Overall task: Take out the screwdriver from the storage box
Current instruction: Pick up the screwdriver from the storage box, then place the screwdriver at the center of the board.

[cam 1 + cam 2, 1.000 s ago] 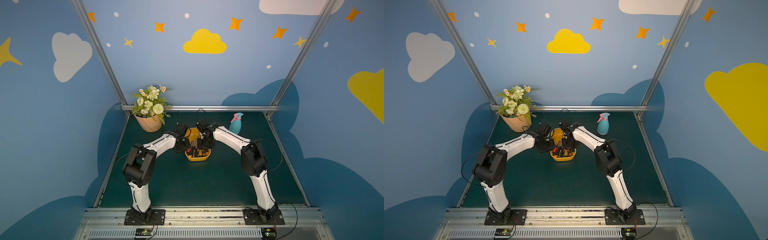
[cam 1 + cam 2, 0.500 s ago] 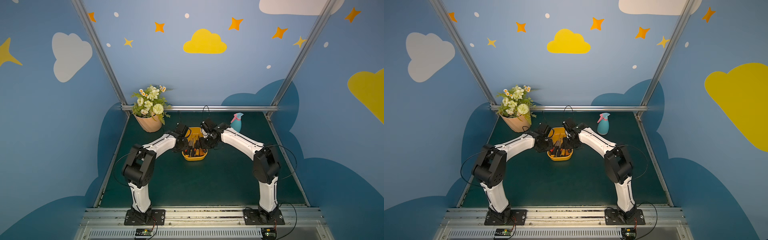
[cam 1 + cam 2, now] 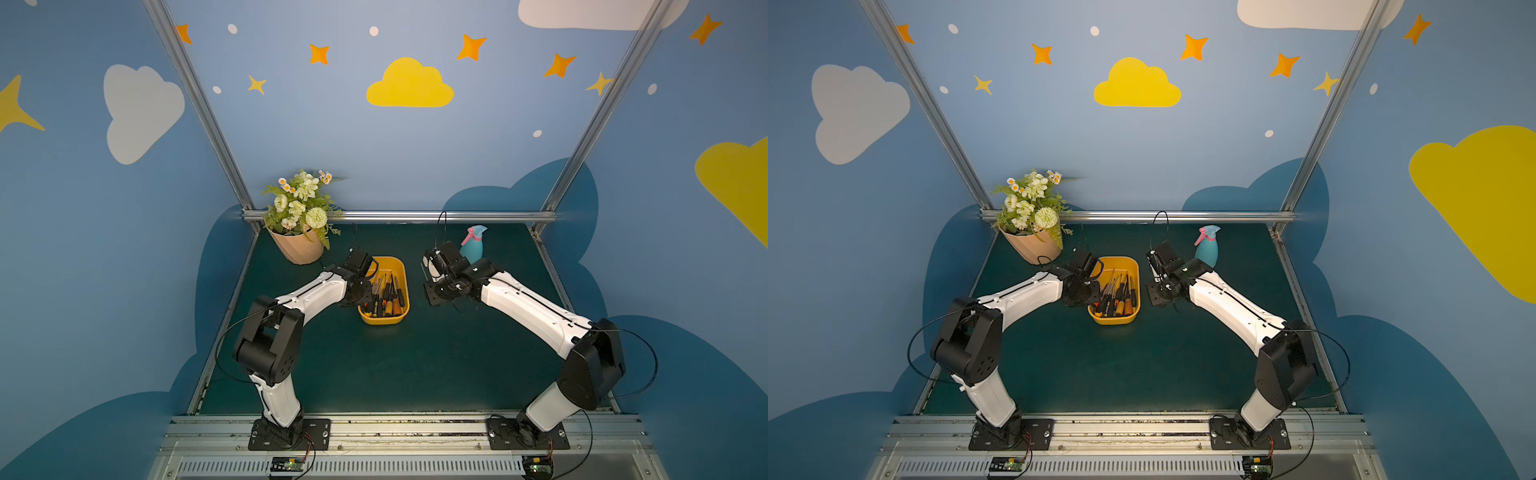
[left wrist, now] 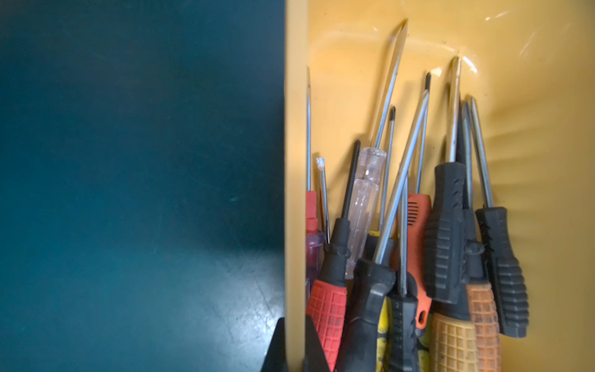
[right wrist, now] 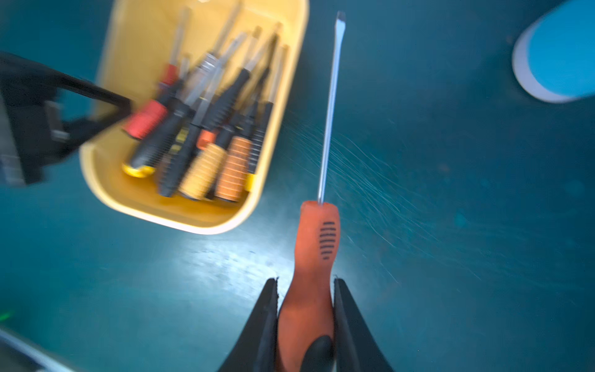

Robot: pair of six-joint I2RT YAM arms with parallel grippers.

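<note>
Dark green surface (image 3: 374, 374) inside a blue booth painted with clouds and stars.

Screwdriver (image 5: 317, 232), orange handle and long flat-tipped shaft, is outside the storage box (image 3: 384, 320). It hangs above bare surface between the box and the spray bottle (image 3: 471, 249). The right hand (image 5: 306, 283) pinches it at the butt end of the handle only, with most of the tool projecting beyond the fingers.

Left hand (image 4: 294, 351) is pressed together on the box's side wall, one finger inside and one outside.

Risks, as judged:
- The grip sits far back, so the shaft's leverage could make the tool pivot or slip out, especially on a quick swing.
- The tip points toward the far side, so a wide sweep could knock the spray bottle over.
- A low set-down beside the box could clip its rim.
- A tug by the left hand could tilt the box and spill the remaining screwdrivers (image 4: 418, 257).

The flowerpot (image 3: 296, 249) stands well apart, behind the left arm. Nothing lies on the surface below the tool.
</note>
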